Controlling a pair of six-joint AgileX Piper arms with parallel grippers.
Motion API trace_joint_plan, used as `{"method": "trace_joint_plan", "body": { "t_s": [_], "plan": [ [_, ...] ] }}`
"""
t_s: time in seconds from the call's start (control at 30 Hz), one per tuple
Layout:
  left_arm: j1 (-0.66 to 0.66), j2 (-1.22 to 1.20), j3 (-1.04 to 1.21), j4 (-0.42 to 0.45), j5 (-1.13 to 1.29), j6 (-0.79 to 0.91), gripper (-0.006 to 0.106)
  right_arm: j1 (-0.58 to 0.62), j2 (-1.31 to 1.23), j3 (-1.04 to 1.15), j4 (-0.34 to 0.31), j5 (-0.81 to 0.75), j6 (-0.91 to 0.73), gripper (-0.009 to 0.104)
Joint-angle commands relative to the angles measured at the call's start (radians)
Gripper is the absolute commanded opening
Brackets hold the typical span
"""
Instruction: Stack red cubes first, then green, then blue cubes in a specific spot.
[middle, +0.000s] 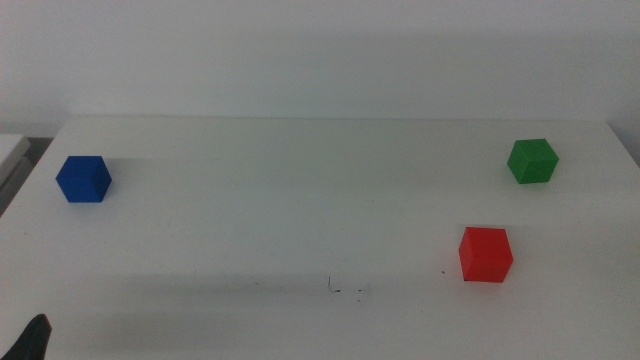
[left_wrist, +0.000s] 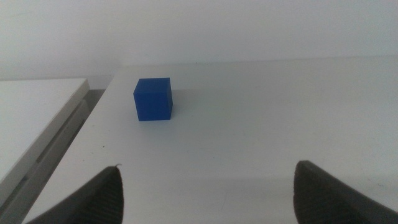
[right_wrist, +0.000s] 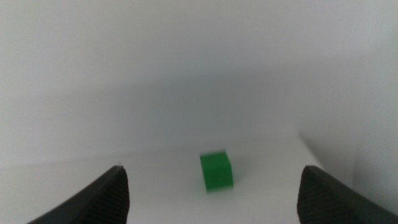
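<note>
The red cube (middle: 486, 254) rests on the white table at the right front. Farther back on the right sits the green cube (middle: 532, 161), which the right wrist view shows as the green cube (right_wrist: 216, 170) well ahead of my open right gripper (right_wrist: 211, 214). The blue cube (middle: 83, 179) lies at the far left; the blue cube (left_wrist: 153, 99) stands ahead of my open left gripper (left_wrist: 208, 211), apart from it. A tip of the left gripper (middle: 33, 340) shows at the bottom left of the middle view. The spot's thin black marks (middle: 345, 290) lie front centre.
A lone black speck (middle: 444, 272) sits just left of the red cube. The table's left edge (left_wrist: 93, 118) runs close beside the blue cube, with a lower white surface (left_wrist: 31, 118) beyond it. A white wall stands behind the table.
</note>
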Motion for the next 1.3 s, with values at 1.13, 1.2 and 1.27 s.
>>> {"method": "trace_joint_plan", "body": {
  "t_s": [1.13,1.2,1.27],
  "plan": [
    [0.001,-0.004,0.001,0.011,-0.013,0.001,0.094,0.38,1.18,-0.932,-0.023,0.875,0.192,0.093],
    [0.001,-0.004,0.001,0.011,-0.013,0.001,0.094,0.418,1.249,-0.936,-0.055,0.836,0.235,0.093],
    [0.001,-0.004,0.001,0.011,-0.013,0.003,0.094,0.428,1.301,-0.936,-0.066,0.818,0.281,0.093]
  ]
}}
